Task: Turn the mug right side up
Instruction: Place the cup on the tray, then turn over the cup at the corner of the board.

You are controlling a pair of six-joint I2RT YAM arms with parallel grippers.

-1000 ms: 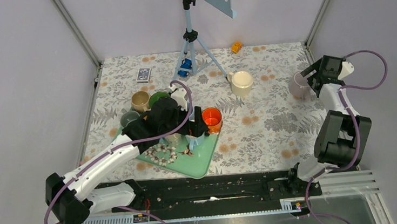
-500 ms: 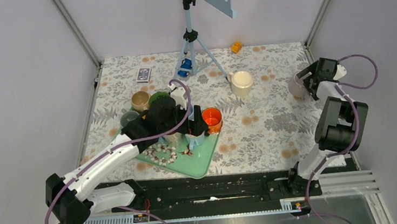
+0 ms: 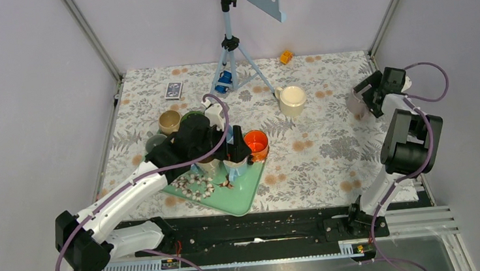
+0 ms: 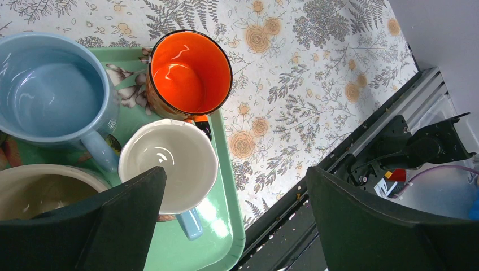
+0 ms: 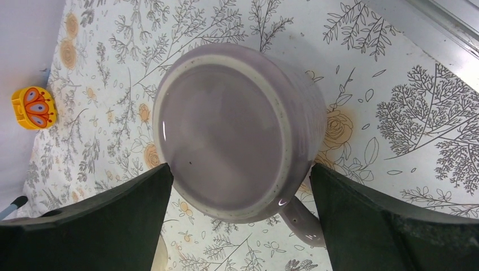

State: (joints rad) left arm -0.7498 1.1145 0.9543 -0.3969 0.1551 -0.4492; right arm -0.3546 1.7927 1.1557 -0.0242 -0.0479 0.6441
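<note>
A lilac mug (image 5: pixel 226 130) stands upside down on the floral table at the far right, its flat base facing up and its handle toward the lower right of the right wrist view. It also shows in the top view (image 3: pixel 355 103). My right gripper (image 5: pixel 240 189) is open just above it, one finger on each side, not touching; in the top view the right gripper (image 3: pixel 366 97) sits at the table's right edge. My left gripper (image 4: pixel 234 175) is open and empty above the mugs on the green tray (image 4: pixel 223 226), near the table's front left (image 3: pixel 237 150).
The tray (image 3: pixel 243 199) holds a blue mug (image 4: pixel 48 93), a white-lined mug with a blue handle (image 4: pixel 169 164) and others. An orange mug (image 3: pixel 256 142) stands at its corner. A cream mug (image 3: pixel 292 99), tripod (image 3: pixel 233 44), orange toy (image 3: pixel 286 57) and card (image 3: pixel 173 89) lie farther back.
My right wrist has lowered and moved slightly left and now sits over the lilac mug. My left gripper has stayed still over the tray.
</note>
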